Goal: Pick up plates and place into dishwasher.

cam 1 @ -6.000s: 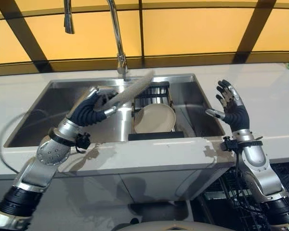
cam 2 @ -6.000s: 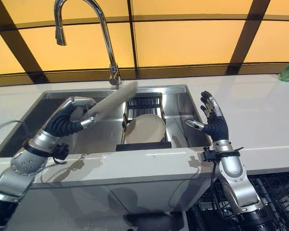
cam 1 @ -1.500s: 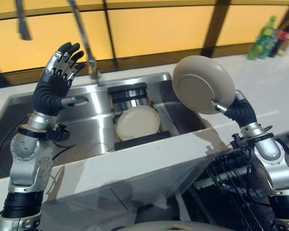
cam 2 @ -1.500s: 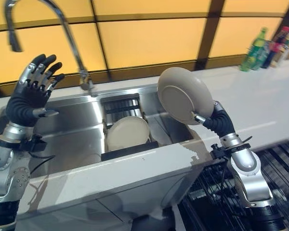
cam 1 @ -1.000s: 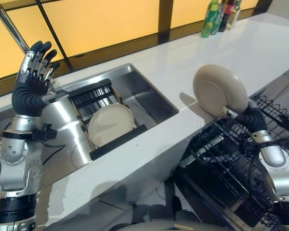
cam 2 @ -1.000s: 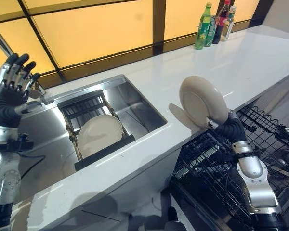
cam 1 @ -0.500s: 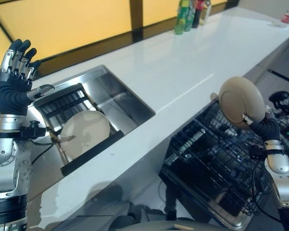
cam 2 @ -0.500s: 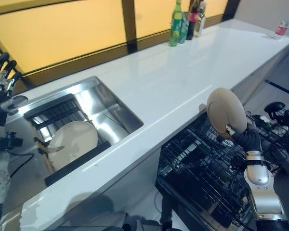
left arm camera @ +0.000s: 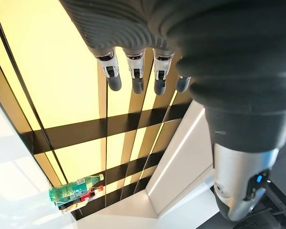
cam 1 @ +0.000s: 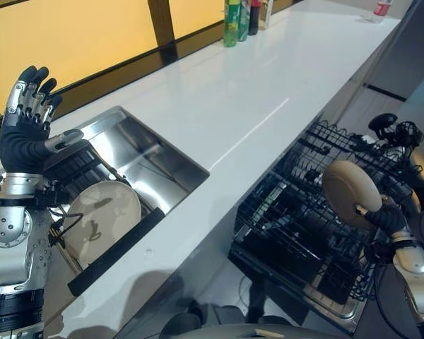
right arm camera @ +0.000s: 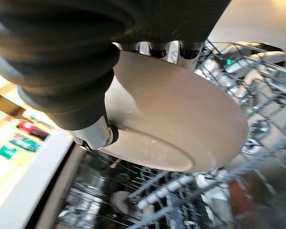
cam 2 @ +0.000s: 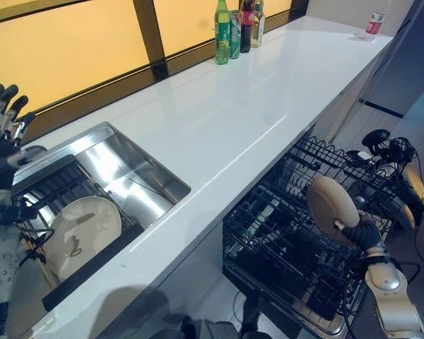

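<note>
Beige plate (cam 1: 350, 193) sits pinched on edge in the right hand (cam 1: 386, 218), low at the frame's right, over the dishwasher rack (cam 1: 304, 212) — lower than half a second ago. The right wrist view shows thumb (right arm camera: 93, 133) on its face, fingers behind; whether it touches the wires is hard to tell. Left hand (cam 1: 25, 134), fingers spread, hangs upper left above the sink (cam 1: 138, 152) — a second plate (cam 1: 99, 219) there.

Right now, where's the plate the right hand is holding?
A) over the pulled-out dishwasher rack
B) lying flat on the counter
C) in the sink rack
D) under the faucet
A: the right hand pinches the plate by its rim, held on edge above the dishwasher rack.
</note>
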`<state>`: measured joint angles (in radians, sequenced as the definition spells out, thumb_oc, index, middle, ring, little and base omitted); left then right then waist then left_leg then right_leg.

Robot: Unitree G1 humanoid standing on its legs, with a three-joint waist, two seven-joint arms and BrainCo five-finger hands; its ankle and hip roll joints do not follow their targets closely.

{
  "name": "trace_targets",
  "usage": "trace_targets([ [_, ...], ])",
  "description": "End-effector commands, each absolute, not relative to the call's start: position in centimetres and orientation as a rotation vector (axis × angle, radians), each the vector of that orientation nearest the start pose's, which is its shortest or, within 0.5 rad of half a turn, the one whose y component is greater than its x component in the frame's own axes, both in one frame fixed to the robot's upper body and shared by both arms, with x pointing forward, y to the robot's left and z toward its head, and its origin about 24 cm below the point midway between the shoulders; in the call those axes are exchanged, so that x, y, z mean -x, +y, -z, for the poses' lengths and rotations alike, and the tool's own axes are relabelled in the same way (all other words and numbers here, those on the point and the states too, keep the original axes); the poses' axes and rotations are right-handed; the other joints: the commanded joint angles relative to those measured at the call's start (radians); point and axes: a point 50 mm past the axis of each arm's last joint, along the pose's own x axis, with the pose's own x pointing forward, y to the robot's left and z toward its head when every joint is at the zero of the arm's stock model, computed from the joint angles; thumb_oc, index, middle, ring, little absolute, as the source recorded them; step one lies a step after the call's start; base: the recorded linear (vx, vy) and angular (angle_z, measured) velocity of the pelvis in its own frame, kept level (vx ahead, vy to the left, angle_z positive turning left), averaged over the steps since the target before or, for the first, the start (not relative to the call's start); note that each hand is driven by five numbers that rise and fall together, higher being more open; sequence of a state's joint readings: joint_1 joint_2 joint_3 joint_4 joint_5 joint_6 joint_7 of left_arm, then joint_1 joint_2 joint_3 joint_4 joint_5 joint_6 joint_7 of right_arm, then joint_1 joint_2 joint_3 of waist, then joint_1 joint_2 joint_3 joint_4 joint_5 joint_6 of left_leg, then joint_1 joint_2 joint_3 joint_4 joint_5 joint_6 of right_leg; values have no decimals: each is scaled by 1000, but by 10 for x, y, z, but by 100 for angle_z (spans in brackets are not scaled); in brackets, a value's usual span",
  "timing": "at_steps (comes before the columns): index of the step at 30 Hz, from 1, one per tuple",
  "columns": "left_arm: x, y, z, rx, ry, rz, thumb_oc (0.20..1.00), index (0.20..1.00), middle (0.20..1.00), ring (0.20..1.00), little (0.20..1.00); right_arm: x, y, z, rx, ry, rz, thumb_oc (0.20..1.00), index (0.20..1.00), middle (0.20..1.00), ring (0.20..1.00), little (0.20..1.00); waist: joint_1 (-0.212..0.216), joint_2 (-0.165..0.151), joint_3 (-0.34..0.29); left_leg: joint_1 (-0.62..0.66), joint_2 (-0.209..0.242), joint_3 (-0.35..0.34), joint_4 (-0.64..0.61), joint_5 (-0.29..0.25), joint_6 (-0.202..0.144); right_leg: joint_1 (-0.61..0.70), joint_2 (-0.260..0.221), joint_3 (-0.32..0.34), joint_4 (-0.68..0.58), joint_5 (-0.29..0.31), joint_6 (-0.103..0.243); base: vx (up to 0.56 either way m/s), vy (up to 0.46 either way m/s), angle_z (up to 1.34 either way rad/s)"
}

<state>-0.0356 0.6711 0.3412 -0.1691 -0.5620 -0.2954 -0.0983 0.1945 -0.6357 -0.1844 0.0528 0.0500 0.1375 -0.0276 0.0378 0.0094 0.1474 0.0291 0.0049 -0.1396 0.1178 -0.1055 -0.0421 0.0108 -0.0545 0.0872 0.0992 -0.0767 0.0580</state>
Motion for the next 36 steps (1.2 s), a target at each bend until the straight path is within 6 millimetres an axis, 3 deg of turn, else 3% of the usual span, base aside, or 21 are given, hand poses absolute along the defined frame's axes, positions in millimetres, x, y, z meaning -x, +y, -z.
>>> trace_targets([
  [1, -220, 302, -216, -288, -678, -58, 1000, 1000, 1000, 1000, 1000, -209, -329, -60, 682, 314, 195, 200, 200, 200, 200, 200, -14, -23, -64, -90, 2, -7, 45, 60, -52, -4, -28, -60, 95, -60, 35, 77, 17, 3],
  [9, -224, 298, -214, -323, -636, -30, 1000, 1000, 1000, 1000, 1000, -201, -314, -29, 660, 433, 60, 200, 200, 200, 200, 200, -10, -18, -28, -93, -6, 10, 69, 47, -41, -22, -40, -73, 134, -64, 51, 51, -9, 3],
  [19, -231, 283, -218, -341, -632, 17, 1000, 1000, 1000, 1000, 1000, -203, -286, 5, 592, 470, -37, 200, 200, 200, 200, 200, 23, 4, 51, -173, -37, 15, 164, 33, -26, -107, -51, -109, 289, -108, 45, -1, 15, 15],
  [26, -233, 278, -220, -340, -617, 35, 1000, 1000, 1000, 1000, 1000, -202, -281, 19, 630, 501, -59, 200, 200, 200, 200, 200, 47, 19, 86, -230, -57, 17, 228, 34, -28, -153, -57, -125, 370, -123, 36, 31, 27, 9],
  [32, -236, 272, -219, -334, -625, 39, 1000, 1000, 1000, 1000, 1000, -210, -278, 15, 660, 492, -80, 200, 200, 200, 200, 200, 59, 35, 127, -291, -77, 25, 286, 27, -29, -210, -58, -126, 448, -138, 27, -29, 44, 11],
  [36, -235, 272, -217, -333, -606, 46, 1000, 1000, 1000, 1000, 1000, -205, -276, 22, 619, 521, -94, 200, 200, 200, 200, 200, 65, 39, 132, -288, -83, 29, 291, 29, -34, -198, -59, -127, 454, -143, 25, 79, 31, 3],
])
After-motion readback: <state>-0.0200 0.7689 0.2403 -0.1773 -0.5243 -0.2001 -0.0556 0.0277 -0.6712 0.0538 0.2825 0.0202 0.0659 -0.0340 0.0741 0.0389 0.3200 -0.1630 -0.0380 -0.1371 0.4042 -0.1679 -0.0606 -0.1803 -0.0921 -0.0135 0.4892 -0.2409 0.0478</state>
